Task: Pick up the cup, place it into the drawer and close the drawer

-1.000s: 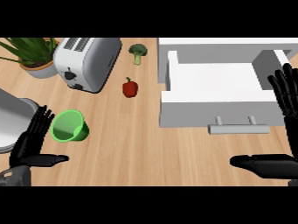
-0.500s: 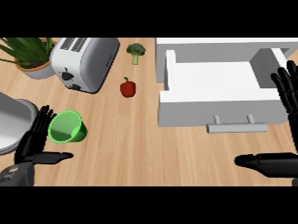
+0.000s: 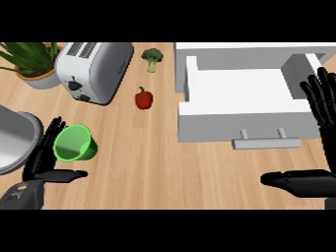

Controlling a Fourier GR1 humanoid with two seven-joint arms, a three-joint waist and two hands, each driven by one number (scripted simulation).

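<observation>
Light wooden counter [image 3: 149,162], small green plastic cup [image 3: 76,143] near left beside open left robot hand [image 3: 45,162] holding nothing; curl round its wall, then carry right into open white drawer [image 3: 243,93]; right robot hand [image 3: 330,142] open, resting.

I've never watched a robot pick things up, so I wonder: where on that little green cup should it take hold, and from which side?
Probably around the side wall of the green cup, coming from the cup's left, where the open left hand already stands beside it. The cup stands with its mouth open upward and shows no handle, so fingers behind and thumb in front can wrap its round body. The steel pot crowds the far left, so little room remains.
</observation>
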